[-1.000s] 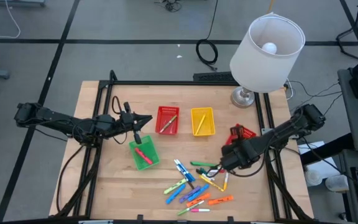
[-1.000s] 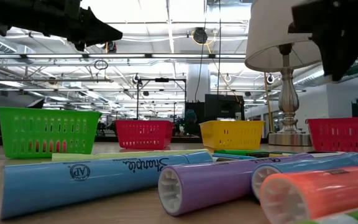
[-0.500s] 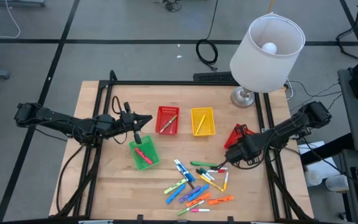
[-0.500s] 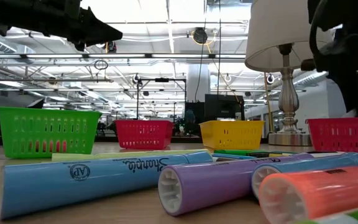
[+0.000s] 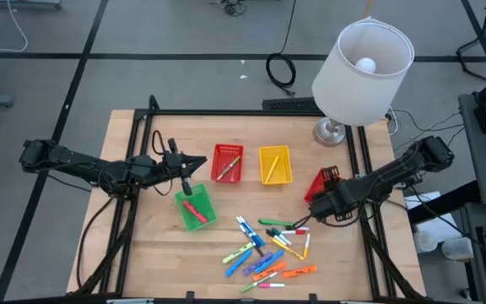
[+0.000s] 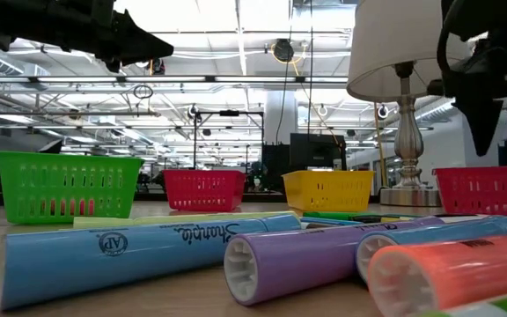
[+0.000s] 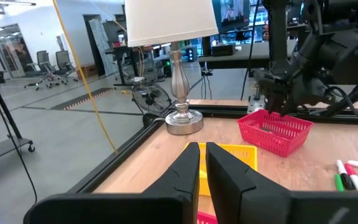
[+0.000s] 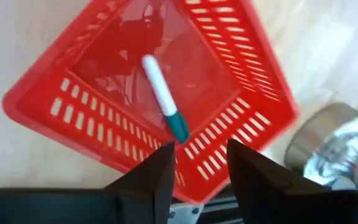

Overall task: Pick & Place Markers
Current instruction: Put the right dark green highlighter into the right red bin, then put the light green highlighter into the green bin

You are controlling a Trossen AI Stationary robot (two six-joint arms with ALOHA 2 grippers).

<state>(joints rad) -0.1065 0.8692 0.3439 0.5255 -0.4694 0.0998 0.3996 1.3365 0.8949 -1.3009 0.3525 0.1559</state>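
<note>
A: Starting at the left, what do you see?
B: Left gripper (image 5: pixel 199 160) hovers near the green basket (image 5: pixel 195 209), fingers pressed together, empty.
A: And the markers (image 5: pixel 268 249)?
B: Scattered mid-table (image 5: pixel 142 245).
A: The right gripper (image 5: pixel 312 198)?
B: Fingers (image 8: pixel 151 177) parted above the far red basket (image 8: pixel 79 106); a white, green-capped marker (image 8: pixel 164 98) sits inside it. A lamp (image 5: pixel 361 72) stands behind.

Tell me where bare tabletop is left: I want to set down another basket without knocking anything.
Bare wood lies left of the green basket to the black frame rails, and behind the red basket and yellow basket toward the lamp. The front centre is crowded with markers.
</note>
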